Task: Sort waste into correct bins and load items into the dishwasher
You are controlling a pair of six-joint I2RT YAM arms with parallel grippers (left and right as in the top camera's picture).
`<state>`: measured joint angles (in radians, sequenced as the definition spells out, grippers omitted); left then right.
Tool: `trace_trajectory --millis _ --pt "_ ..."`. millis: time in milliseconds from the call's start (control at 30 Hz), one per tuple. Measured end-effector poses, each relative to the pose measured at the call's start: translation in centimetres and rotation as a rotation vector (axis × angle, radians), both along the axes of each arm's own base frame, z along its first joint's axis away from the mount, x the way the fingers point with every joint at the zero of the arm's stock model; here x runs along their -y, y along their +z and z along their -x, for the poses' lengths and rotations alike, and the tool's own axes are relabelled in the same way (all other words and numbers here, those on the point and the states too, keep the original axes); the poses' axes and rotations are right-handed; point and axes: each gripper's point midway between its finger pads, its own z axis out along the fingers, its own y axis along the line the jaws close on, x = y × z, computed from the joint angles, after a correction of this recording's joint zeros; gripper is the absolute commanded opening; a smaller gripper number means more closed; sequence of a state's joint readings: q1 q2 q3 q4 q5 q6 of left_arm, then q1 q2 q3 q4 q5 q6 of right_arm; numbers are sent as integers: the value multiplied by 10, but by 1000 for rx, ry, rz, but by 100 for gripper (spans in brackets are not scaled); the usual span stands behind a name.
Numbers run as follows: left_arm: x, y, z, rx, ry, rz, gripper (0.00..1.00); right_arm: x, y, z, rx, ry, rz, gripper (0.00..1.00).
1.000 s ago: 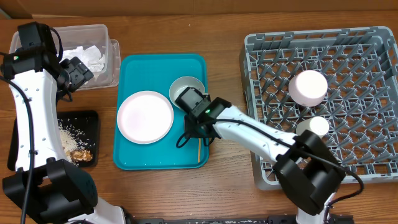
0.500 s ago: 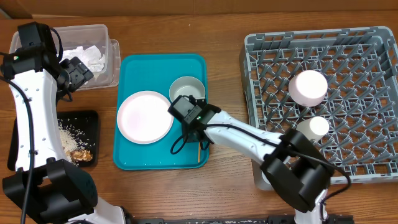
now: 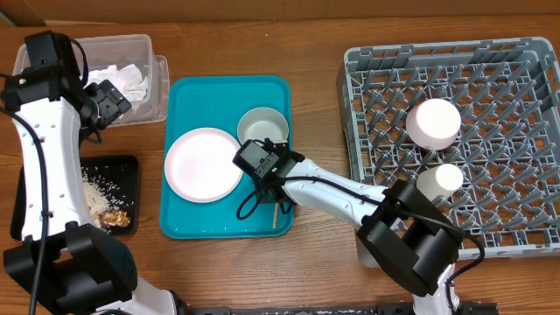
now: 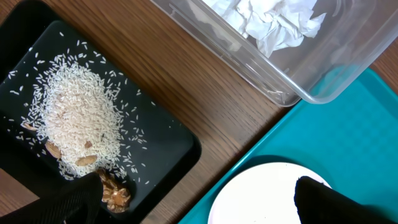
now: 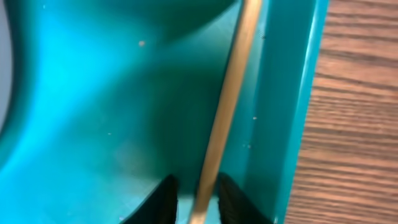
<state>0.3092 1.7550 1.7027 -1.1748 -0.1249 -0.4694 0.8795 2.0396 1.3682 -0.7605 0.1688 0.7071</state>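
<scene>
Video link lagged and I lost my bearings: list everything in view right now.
teal plastic tray: one, teal, centre-left
round white plate: one, white, tray's left half
grey-green bowl: one, tray's upper right
thin wooden stick: one, tan, along tray's right rim
clear plastic bin: one, top left
crumpled white paper: several pieces, inside the bin
black rectangular tray: one, far left
white rice: one pile, on the black tray
brown scraps: few, beside the rice
grey dishwasher rack: one, right
white cups: two, upturned in the rack
left gripper: black, jaws open, empty
right gripper: black, jaws astride the stick, grip unclear
</scene>
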Motion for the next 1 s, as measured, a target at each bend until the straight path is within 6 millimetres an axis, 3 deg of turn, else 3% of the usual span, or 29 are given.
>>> trace_trajectory --millis 167,367,667,800,1000 --pt "0 0 0 0 0 0 100 6 0 2 -7 -23 25 4" --pt "0 0 0 0 0 0 100 12 13 6 -55 -36 78 4" --pt "0 0 0 0 0 0 100 2 98 -23 -20 -48 32 4" --pt "0 0 0 0 0 0 100 28 140 -50 27 -80 12 4" --pt "0 0 0 0 0 0 100 105 186 -99 116 -162 3 4"
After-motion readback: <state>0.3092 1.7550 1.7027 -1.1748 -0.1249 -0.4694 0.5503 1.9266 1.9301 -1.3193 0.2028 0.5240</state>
